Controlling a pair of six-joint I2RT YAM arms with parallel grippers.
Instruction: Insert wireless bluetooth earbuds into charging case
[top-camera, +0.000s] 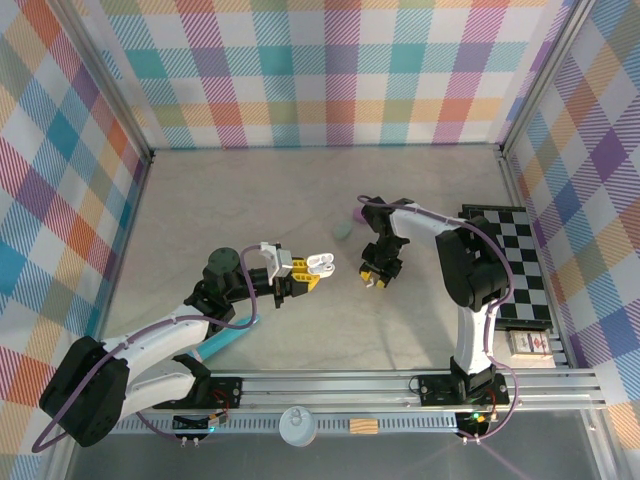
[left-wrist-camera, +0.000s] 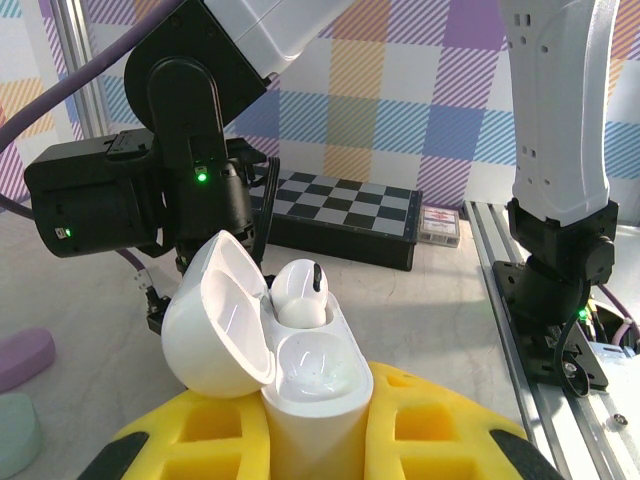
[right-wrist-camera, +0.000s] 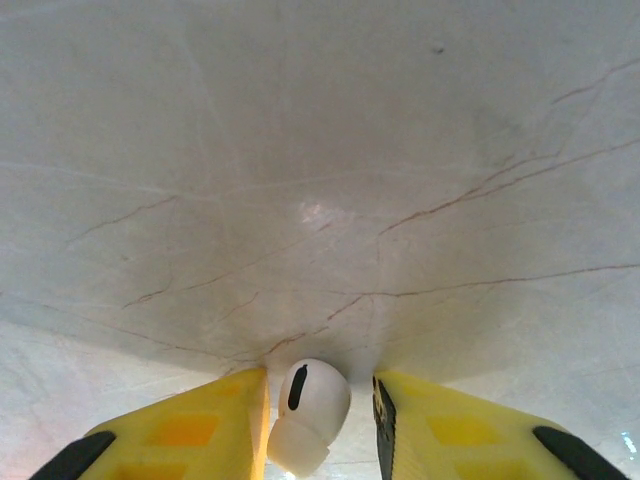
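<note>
Now we see the left gripper (top-camera: 305, 270) closed on the white charging case (top-camera: 318, 264), near the middle of the marble table (top-camera: 260, 200). From the left wrist, its yellow fingers (left-wrist-camera: 190, 430) press on both sides of the case body (left-wrist-camera: 300, 400). The case stands upright with its lid (left-wrist-camera: 215, 320) swung open to the left. One white earbud (left-wrist-camera: 298, 290) sits in the far socket, head up, its dark vent facing us. The near socket (left-wrist-camera: 315, 365) is empty and glossy.

To the right of the case and apart from it, the right gripper (top-camera: 376, 277) points down over the table. Its wrist view shows a second white earbud (right-wrist-camera: 310, 410) between the two yellow fingers (right-wrist-camera: 200, 430), with the veined marble (right-wrist-camera: 320, 150) beyond. The fingers stand close on either side of this earbud, with a gap of pale marble at the right. They do not pinch it but only flank it.

Farther back on the table, a mint pebble case (top-camera: 343, 231) and a purple pebble case (top-camera: 360, 213) lie near the right arm. A checkerboard (top-camera: 505, 265) lies at the right edge, and a small card box (top-camera: 530, 345) sits just in front of it. A turquoise stick (top-camera: 225, 340) lies beside the left arm.
</note>
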